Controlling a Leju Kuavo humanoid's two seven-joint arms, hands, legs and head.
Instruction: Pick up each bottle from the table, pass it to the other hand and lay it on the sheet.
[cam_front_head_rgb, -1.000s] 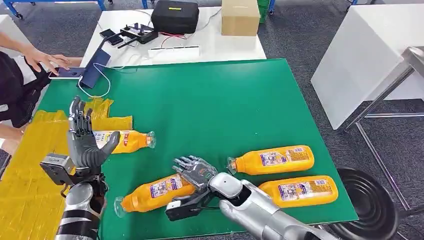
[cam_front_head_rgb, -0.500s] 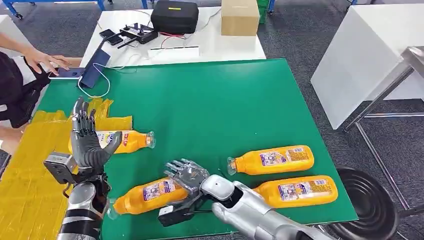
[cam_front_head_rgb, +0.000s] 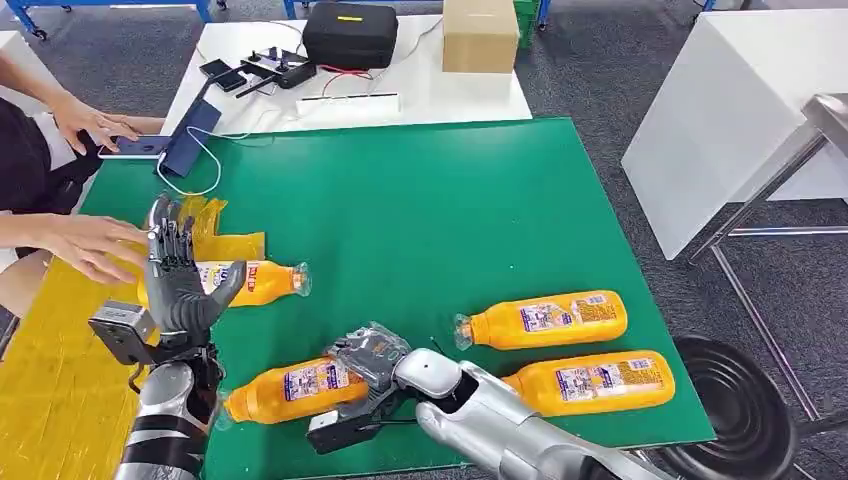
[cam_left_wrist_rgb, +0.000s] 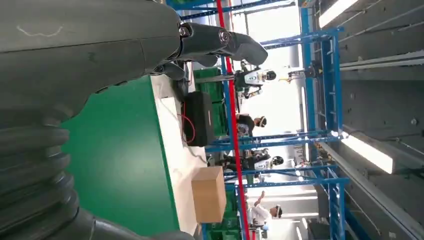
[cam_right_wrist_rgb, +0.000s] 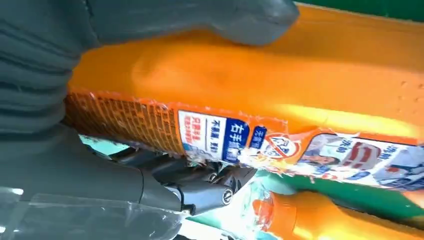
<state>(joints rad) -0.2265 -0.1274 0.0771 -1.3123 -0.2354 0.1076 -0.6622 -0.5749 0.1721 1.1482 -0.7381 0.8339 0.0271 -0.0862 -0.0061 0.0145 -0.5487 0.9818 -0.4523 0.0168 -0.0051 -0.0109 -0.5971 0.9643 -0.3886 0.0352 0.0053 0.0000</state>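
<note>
1. The right hand (cam_front_head_rgb: 368, 352) grasps an orange bottle (cam_front_head_rgb: 290, 387) lying near the front edge of the green surface (cam_front_head_rgb: 420, 220); the right wrist view shows the thumb (cam_right_wrist_rgb: 200, 17) pressed on its body above the torn label.
2. The left hand (cam_front_head_rgb: 180, 275) is raised, released, fingers apart, in front of a second bottle (cam_front_head_rgb: 255, 281) that lies partly on the yellow sheet (cam_front_head_rgb: 50, 340).
3. Two more bottles (cam_front_head_rgb: 545, 319) and (cam_front_head_rgb: 595, 381) lie side by side to the right.
4. A person's hand (cam_front_head_rgb: 95, 245) reaches over the sheet beside the left hand.
5. The right hand hides the gripped bottle's base.
6. Since a second ago, the gripped bottle has shifted leftward, and the person's hand has come in.
</note>
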